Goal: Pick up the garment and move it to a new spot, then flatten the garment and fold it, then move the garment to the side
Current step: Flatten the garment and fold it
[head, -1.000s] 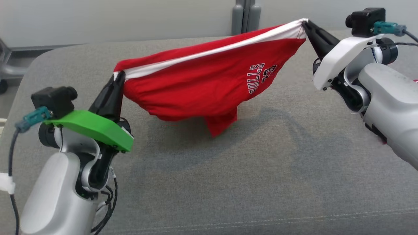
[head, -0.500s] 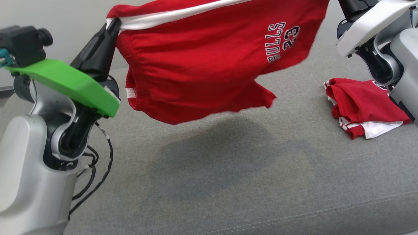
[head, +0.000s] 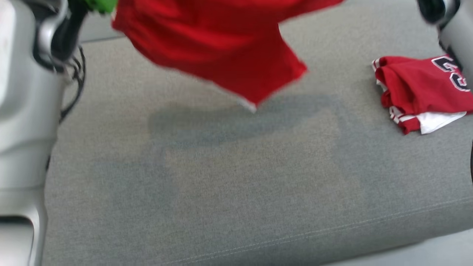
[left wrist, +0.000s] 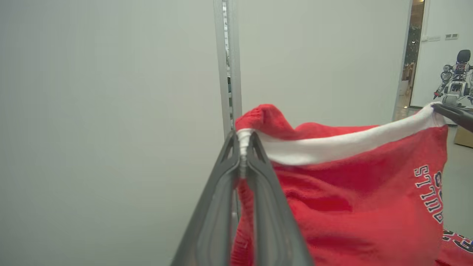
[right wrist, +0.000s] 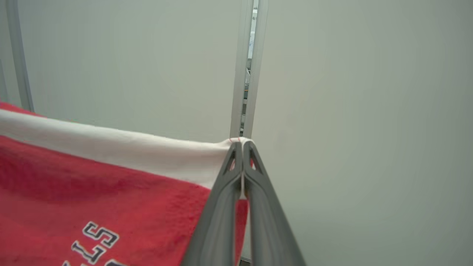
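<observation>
Garment (head: 218, 44): red, white band along top edge, dark lettering w/ white outline. Second garment (head: 414, 85), right: red, white trim, dark numerals. Worktop (head: 236, 184): grey woven fabric. Jaws dark grey. Wall (right wrist: 369, 111) pale grey-green.

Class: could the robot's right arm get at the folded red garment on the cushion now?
Probably not yet: the right gripper is shut on the white band of the hanging garment. The folded garment itself lies uncovered.
</observation>
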